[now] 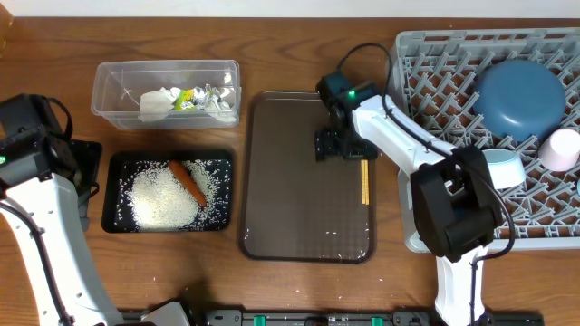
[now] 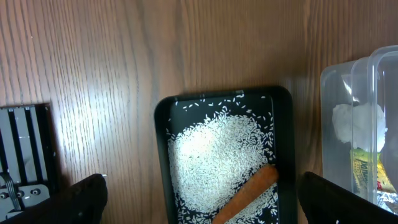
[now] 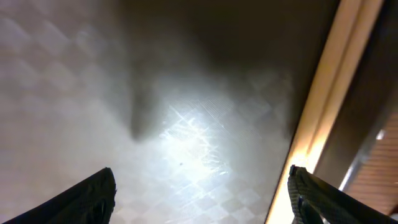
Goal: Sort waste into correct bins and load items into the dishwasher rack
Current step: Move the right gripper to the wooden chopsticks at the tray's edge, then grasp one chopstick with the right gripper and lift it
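The white rice heap (image 1: pixel 165 199) and the orange carrot (image 1: pixel 188 181) lie in the black tray (image 1: pixel 116 195). The napkin (image 1: pixel 156 103) and foil wrappers (image 1: pixel 201 96) lie in the clear tub (image 1: pixel 168 68). The dark blue plate (image 1: pixel 518 98), white cup (image 1: pixel 562 149) and light blue bowl (image 1: pixel 503 167) sit in the grey rack (image 1: pixel 435 54). The chopsticks (image 1: pixel 364 181) lie at the brown tray's right edge. My right gripper (image 1: pixel 340 145) hovers open and low over that tray (image 3: pixel 155 124), with the chopsticks (image 3: pixel 320 106) beside its right finger. My left gripper (image 2: pixel 202 205) is open and empty to the left of the black tray.
The dark brown serving tray (image 1: pixel 304 208) lies between the black tray and the rack. A black slatted object (image 2: pixel 25 155) sits on the wooden table in front of the black tray (image 2: pixel 160 155). The clear tub (image 2: pixel 360 74) stands behind the black tray.
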